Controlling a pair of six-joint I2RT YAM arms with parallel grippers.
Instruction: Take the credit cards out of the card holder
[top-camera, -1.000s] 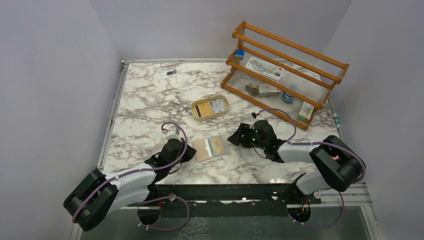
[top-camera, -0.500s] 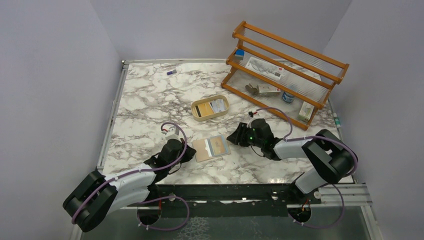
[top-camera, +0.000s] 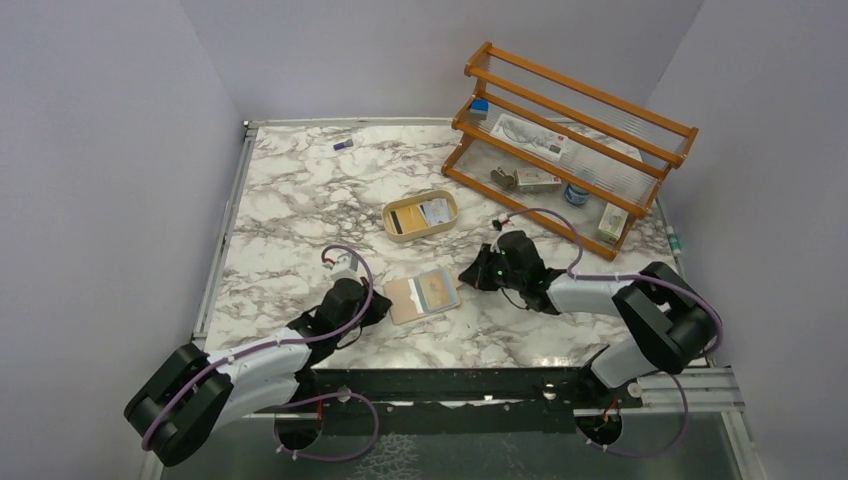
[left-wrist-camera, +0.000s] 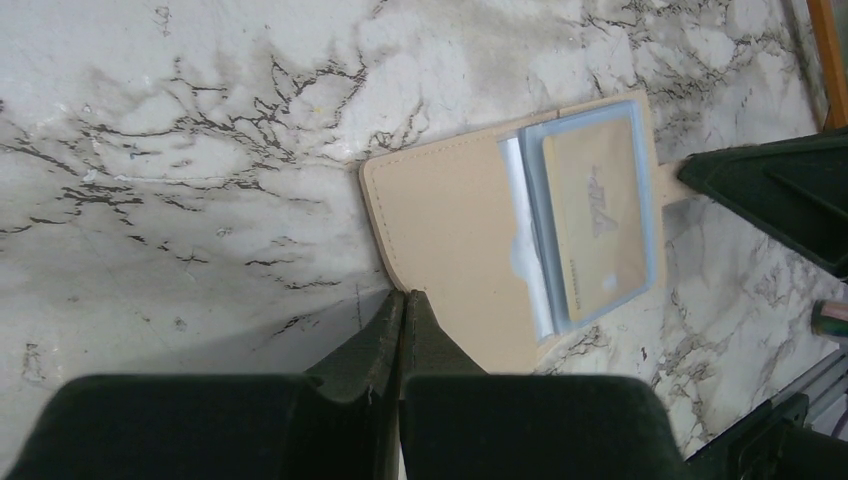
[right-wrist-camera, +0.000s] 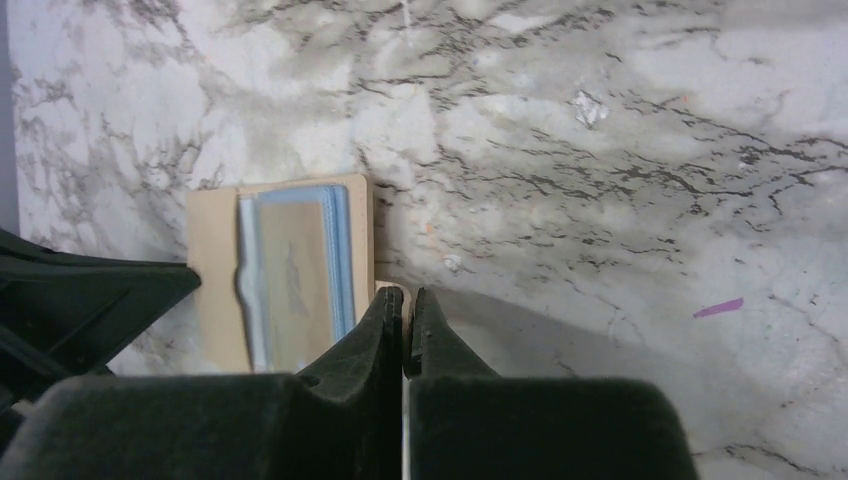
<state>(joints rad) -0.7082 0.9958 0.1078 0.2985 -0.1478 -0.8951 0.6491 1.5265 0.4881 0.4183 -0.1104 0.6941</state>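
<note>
Looking down my left wrist, I see my left tool (left-wrist-camera: 403, 298) pressed together with nothing between the fingers, its tips at the edge of the card holder (left-wrist-camera: 450, 220). I cannot tell whether they touch the beige leather or stop just short of it. The card holder lies opened flat on the marble tabletop (left-wrist-camera: 200, 120), between my two arms.

The credit cards (left-wrist-camera: 533, 240) sit tucked in the half farther from my left tool. A pale blue border and a whitish strip show around a tan face with a small print.

My right tool (right-wrist-camera: 403, 298) is also pressed together. Its tips sit at the end of the snap tab (right-wrist-camera: 392, 288), which sticks out from the holder's edge on that side. I cannot tell whether the tab is caught between the fingers or only lies under them.

From above, both tools flank the holder, left tool on its left edge, right tool on its right. An oval tray (top-camera: 447, 222) with flat items in it sits farther back, well apart from the holder. A wooden rack (top-camera: 575, 95) stands at the far right corner.
</note>
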